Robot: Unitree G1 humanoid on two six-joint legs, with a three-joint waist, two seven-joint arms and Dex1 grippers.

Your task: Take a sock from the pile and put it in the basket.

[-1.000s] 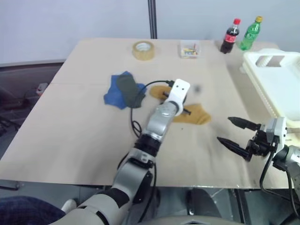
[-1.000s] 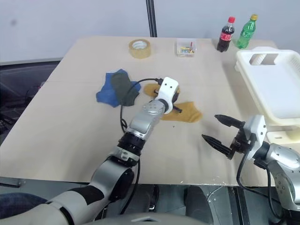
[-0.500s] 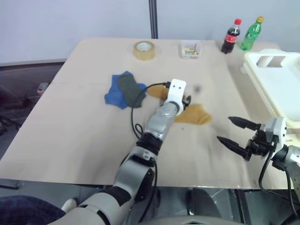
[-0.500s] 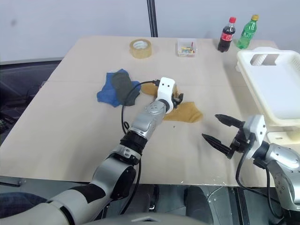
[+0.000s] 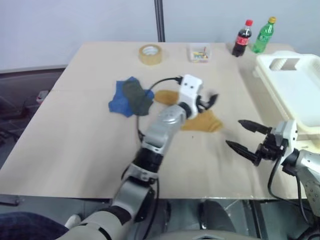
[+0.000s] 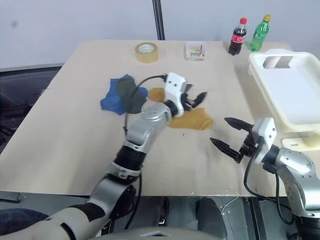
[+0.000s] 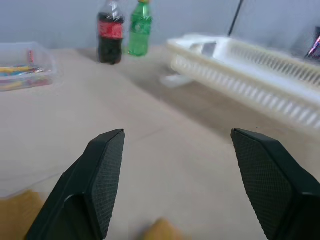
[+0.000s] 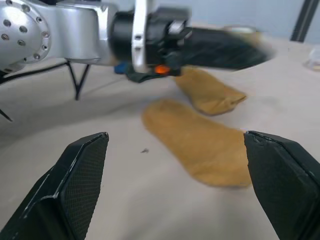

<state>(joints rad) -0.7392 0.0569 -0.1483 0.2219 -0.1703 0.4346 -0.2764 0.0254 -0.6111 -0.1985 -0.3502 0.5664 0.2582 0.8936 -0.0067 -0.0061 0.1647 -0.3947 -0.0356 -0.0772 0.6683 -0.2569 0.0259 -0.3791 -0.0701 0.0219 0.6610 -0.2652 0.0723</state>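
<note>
The pile (image 5: pixel 131 97), blue and dark socks overlapping, lies left of centre on the tan table. Two mustard socks lie beside it: one (image 5: pixel 166 96) next to the pile, a flatter one (image 5: pixel 202 121) nearer me. My left gripper (image 5: pixel 207 100) hovers just above that flatter sock, fingers (image 7: pixel 102 165) spread open and holding nothing. My right gripper (image 5: pixel 235 133) stands open and empty to the right of the mustard sock (image 8: pixel 200 150), low over the table. The white basket (image 5: pixel 300 87) sits at the table's right edge.
A tan tape roll (image 5: pixel 151 54), a small clear box (image 5: pixel 199 52), a cola bottle (image 5: pixel 241 37) and a green bottle (image 5: pixel 263 35) line the table's far side. A black cable loops off my left arm near the pile.
My left gripper has opened and lifted off the mustard sock, which stays lying on the table. The right gripper has kept its place, still open.
</note>
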